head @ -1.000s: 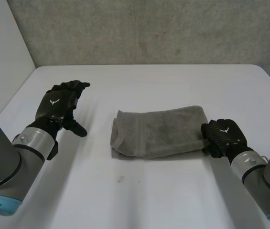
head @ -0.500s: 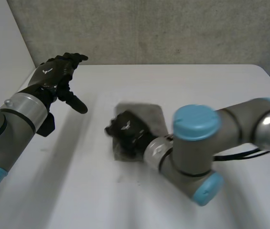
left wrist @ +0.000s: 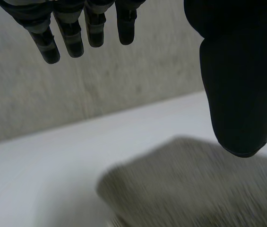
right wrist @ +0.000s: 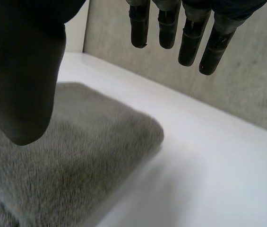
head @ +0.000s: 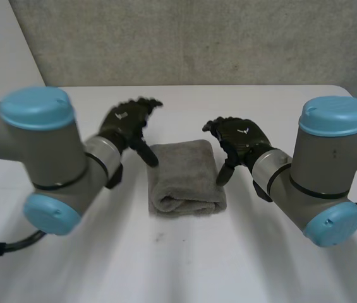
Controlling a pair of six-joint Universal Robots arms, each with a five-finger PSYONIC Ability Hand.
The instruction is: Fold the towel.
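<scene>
The folded towel (head: 186, 177) shows its top layer and, at its near edge, folded layers under it in the head view. The layers beneath are partly hidden, so their number cannot be told. The thumb of the left hand (head: 126, 121) covers the towel's far corner on the side of the desk's (head: 71, 265) left edge. The thumb of the right hand (head: 242, 139) crosses the towel's opposite side. Whether either thumb touches the cloth cannot be told.

Both arms are cut off by the picture's edges, and so is the desk's near edge. A dark speck (head: 159, 238) just nearer than the towel is too small to identify.

In each wrist view that hand's thumb hides part of the towel, and the towel runs out of view.
</scene>
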